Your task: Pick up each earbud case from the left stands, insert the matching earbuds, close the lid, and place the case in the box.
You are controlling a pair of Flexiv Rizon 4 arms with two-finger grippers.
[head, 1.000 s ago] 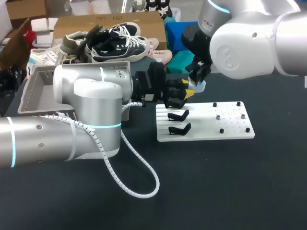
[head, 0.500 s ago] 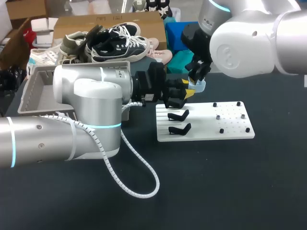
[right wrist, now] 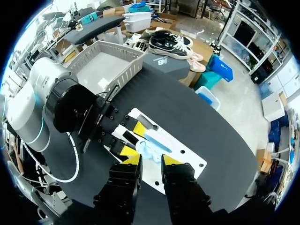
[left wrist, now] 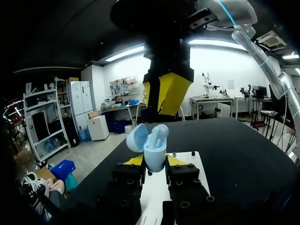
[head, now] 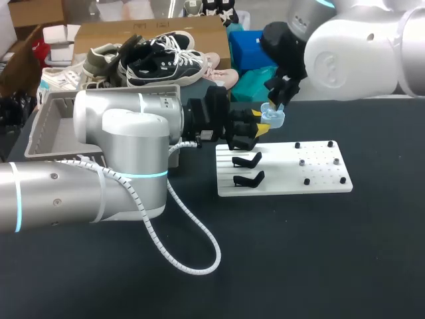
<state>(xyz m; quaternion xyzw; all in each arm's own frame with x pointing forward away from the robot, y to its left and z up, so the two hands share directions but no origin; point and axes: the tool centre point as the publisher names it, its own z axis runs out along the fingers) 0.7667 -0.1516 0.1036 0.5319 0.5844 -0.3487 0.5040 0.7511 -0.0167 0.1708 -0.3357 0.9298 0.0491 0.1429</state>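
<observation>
A light-blue earbud case (left wrist: 154, 153) stands upright between the yellow tips of my left gripper (left wrist: 154, 161), which is shut on it. Its lid (left wrist: 137, 138) hangs open to one side and an earbud (left wrist: 161, 132) sticks out of the top. In the head view the case (head: 273, 118) is held just above the middle of the far edge of the white board (head: 285, 174). My right gripper (head: 276, 101) hovers a little above the case, open and empty. In the right wrist view the case (right wrist: 153, 143) lies below the right gripper (right wrist: 151, 160).
Two empty black stands (head: 248, 159) (head: 250, 178) sit on the board's left part, and small pegs (head: 319, 163) on its right part. A grey basket (head: 56, 123) stands at the far left, partly behind my left arm. A white cable (head: 189, 239) loops over the dark tabletop.
My right gripper has lifted up and to the right, away from the case. The left gripper and the case have not moved.
</observation>
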